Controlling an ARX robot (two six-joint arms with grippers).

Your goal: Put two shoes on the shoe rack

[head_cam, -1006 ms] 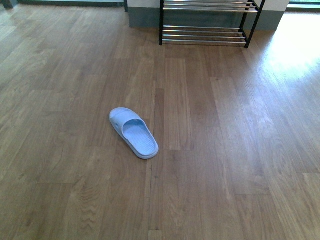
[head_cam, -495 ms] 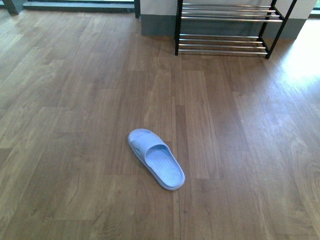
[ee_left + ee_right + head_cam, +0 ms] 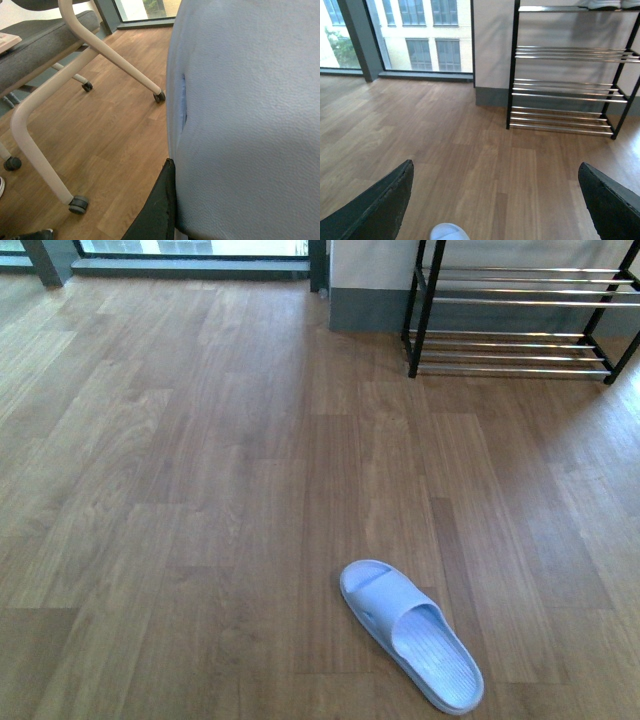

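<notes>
1. Presently, one pale blue slipper (image 3: 412, 635) lies on the wood floor (image 3: 200, 490), near right, well apart from the rack (image 3: 520, 335) at far right.
2. Left gripper (image 3: 161, 205): only one finger shows, pressed against the other slipper (image 3: 250, 110) and apparently clamped on it.
3. Right gripper (image 3: 495, 165): fingers wide apart, holding nothing.
4. Progress: neither slipper is on the rack, so both placements remain.
</notes>
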